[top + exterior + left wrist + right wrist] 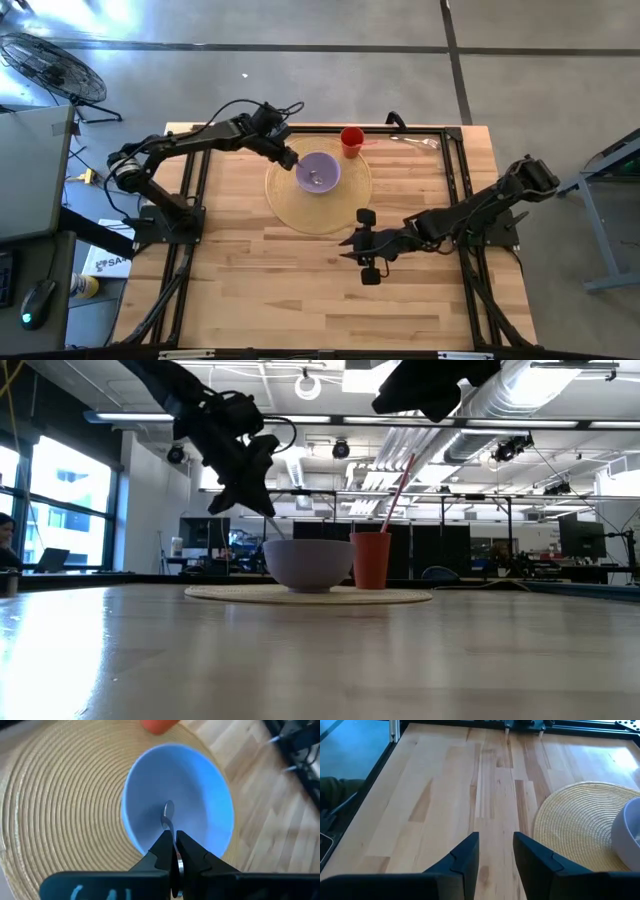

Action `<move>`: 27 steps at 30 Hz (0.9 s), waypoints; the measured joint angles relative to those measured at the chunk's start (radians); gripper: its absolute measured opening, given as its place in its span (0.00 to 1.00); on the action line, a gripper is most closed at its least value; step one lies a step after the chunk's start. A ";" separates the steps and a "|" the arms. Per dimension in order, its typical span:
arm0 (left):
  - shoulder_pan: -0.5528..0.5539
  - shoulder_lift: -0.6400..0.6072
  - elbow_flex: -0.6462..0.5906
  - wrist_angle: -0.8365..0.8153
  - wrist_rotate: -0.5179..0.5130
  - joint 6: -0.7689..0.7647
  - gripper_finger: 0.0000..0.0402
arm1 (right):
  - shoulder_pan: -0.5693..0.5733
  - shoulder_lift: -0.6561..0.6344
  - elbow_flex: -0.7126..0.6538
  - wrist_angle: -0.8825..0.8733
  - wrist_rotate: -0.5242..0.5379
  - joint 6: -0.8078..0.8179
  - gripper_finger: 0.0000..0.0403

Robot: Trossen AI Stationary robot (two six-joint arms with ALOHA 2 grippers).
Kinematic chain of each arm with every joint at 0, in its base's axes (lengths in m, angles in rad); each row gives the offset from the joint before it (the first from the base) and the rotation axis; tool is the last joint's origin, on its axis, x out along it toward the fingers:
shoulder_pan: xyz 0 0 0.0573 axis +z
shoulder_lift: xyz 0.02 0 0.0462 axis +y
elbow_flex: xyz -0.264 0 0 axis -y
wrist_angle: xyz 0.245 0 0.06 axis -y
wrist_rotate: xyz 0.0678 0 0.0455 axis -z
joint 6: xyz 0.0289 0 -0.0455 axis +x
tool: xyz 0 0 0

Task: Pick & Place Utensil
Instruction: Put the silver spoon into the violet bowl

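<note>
Looking straight down in the high view, the left gripper [293,160] is reaching over the rim of the lavender bowl [319,171], which is sitting on the round woven placemat [290,205] on the wooden worktop [250,290]. A metal spoon [316,179] is lying inside the bowl. A red cup [351,141] is standing at the mat's far edge, just beside the bowl. The right gripper [366,247] is waiting near the mat's opposite edge, jaws spread.

In the low view, the left gripper [262,500] is hanging tilted just above the bowl [308,565], and the red cup [371,560] is holding a straw [398,485].

In the left wrist view, the jaws are pinching the spoon [168,817] by its handle, with the spoon's head lying against the bowl's [210,805] inner floor.

In the right wrist view, the right gripper [496,852] is hovering over bare worktop [430,795], its jaws apart and gripping nothing, with the placemat [575,820] just beside it.
</note>
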 joint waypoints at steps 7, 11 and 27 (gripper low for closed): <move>0.005 0.038 0.000 0.023 0.001 -0.056 0.01 | 0.000 0.000 0.000 0.001 0.013 0.006 0.28; 0.003 0.064 0.001 0.023 0.005 -0.056 0.05 | 0.000 0.000 0.000 0.003 0.022 0.004 0.28; 0.003 0.072 0.000 0.018 -0.015 -0.028 0.08 | 0.000 0.000 0.000 0.003 0.029 0.007 0.28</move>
